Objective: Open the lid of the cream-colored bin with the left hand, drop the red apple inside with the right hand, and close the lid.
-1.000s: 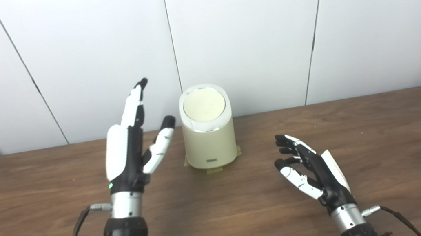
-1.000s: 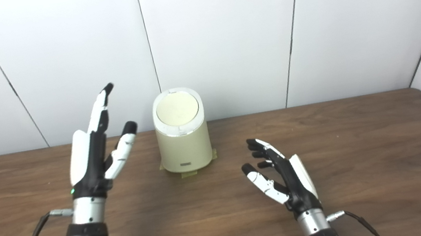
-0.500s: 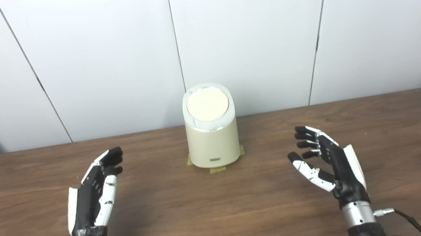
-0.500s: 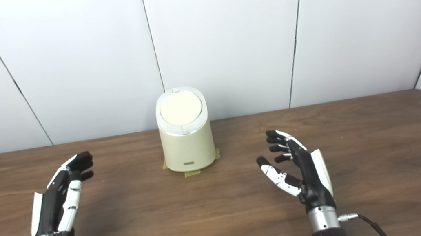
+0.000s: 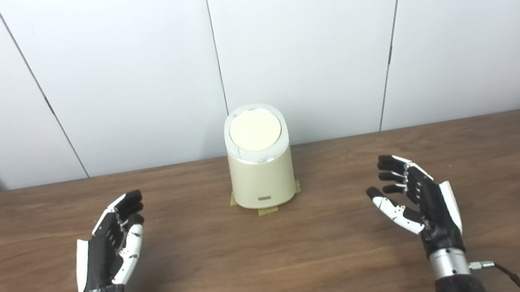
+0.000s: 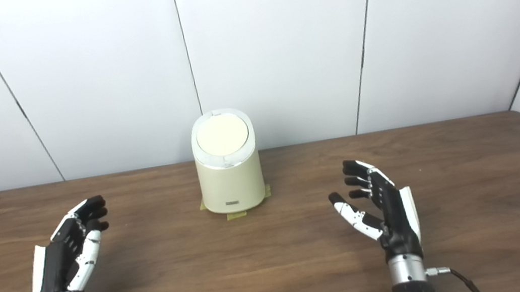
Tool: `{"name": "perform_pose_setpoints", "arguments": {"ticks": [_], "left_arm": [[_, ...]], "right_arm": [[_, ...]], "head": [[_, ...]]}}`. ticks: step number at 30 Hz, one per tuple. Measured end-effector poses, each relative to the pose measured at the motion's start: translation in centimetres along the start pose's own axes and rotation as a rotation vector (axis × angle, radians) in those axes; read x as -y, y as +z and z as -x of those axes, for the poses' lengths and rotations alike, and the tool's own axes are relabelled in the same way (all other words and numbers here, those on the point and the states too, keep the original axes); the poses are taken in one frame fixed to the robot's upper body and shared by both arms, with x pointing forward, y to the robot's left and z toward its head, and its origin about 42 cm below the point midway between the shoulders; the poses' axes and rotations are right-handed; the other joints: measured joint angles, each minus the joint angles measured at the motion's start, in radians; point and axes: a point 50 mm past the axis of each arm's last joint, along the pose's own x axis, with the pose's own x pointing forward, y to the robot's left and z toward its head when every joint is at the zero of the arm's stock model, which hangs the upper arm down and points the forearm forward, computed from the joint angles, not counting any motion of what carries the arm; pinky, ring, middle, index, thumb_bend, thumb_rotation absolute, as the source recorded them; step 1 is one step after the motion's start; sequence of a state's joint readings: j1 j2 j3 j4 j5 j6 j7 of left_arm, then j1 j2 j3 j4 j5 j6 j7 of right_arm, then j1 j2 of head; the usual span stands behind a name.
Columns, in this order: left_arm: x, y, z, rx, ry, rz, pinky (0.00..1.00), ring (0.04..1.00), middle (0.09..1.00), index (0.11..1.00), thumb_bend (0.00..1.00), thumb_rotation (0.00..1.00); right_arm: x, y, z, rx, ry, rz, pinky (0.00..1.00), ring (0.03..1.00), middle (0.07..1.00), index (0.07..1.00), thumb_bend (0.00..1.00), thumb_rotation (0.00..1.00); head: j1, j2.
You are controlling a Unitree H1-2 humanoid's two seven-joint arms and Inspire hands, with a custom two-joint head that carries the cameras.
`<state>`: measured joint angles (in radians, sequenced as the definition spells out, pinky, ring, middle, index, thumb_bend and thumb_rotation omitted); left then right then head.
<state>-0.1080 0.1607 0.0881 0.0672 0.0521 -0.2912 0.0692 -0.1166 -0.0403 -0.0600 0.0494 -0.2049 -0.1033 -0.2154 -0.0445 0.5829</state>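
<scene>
Cream-colored bin (image 5: pixel 262 176) stands upright, round lid (image 5: pixel 256 131) down; left hand (image 5: pixel 110 248) and right hand (image 5: pixel 418 205) part curled, empty.

A dark brown wood-grain table (image 5: pixel 277 266) is running across the whole width of both views, its far edge meeting the white panelled wall. The cream-colored bin (image 5: pixel 262 176) is standing upright on it near that far edge, sitting on strips of tape (image 5: pixel 268 210) stuck to the tabletop.

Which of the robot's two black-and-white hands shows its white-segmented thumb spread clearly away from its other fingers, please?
The right hand: its thumb juts toward the cream-colored bin. The left hand keeps its thumb alongside.
</scene>
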Motion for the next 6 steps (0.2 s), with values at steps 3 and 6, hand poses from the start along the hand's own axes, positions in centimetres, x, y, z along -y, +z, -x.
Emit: {"name": "perform_pose_setpoints", "arguments": {"ticks": [3,6], "left_arm": [[0.04,-0.21,-0.01,-0.009,0.001,0.005,0.7,0.777,0.796,0.774,0.25,0.43],[0.13,-0.29,-0.02,-0.012,-0.001,0.005,0.71,0.783,0.8,0.776,0.26,0.44]], "right_arm": [[0.13,-0.14,-0.02,-0.026,0.012,0.011,0.63,0.73,0.756,0.73,0.24,0.2],[0.28,-0.23,-0.09,-0.048,0.024,0.025,0.63,0.731,0.758,0.733,0.25,0.21]], "head": [[-0.003,0.002],[-0.003,0.002]]}}
